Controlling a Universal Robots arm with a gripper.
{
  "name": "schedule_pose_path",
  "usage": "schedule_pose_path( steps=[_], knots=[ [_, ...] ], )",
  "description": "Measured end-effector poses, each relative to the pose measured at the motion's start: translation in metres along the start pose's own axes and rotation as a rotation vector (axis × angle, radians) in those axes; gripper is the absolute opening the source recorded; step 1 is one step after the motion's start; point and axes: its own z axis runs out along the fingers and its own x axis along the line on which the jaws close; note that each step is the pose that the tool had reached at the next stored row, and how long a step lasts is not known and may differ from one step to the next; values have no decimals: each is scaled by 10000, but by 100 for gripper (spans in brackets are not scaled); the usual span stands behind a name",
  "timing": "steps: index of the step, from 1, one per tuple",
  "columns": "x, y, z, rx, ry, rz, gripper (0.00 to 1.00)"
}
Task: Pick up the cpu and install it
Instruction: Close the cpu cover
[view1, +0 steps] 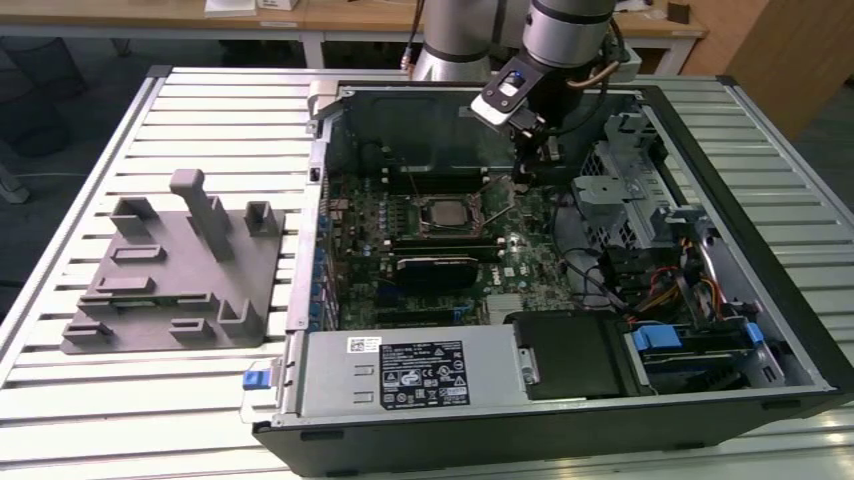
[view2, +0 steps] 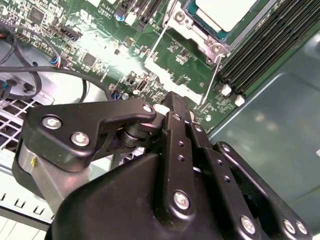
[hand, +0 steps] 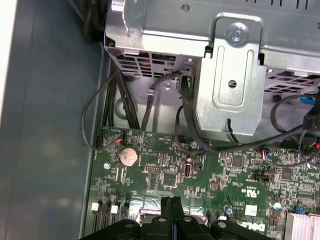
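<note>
One arm reaches down into one open computer case (view1: 534, 440) that lies on its side on the slatted counter (view1: 200, 110). The single gripper (view1: 525, 178) hangs low over the green motherboard (view1: 534, 265), just beside the processor socket on the exterior view's right.

In both wrist views its two black fingers (hand: 166, 209) are pressed together with only a thin seam between them, clenched on nothing.

There is one cpu (view1: 447, 213). It sits flat in the socket near the middle of the board, apart from the gripper, with its pale silver top facing up. In the second wrist view the cpu (view2: 227, 12) lies inside the metal socket frame, and two thin wire levers (view2: 212, 80) stand beside that frame. A bank of black memory slots (view2: 260, 45) runs along the socket's far side.

In the first wrist view the fingertips are close above the board, near one round coin cell (hand: 128, 156) and one bent steel drive bracket (hand: 230, 75), with several black cables (hand: 150, 107) hanging between them.

On the counter to the exterior view's left of the case, well apart from the arm, stands one grey plastic fixture (view1: 174, 270). One silver power supply (view1: 400, 370) fills the case's near corner.
</note>
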Motion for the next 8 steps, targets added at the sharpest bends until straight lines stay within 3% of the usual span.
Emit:
schedule_pose_path(
  steps=[8],
  knots=[
    [-4,48,21,0,0,0,11]
  ],
)
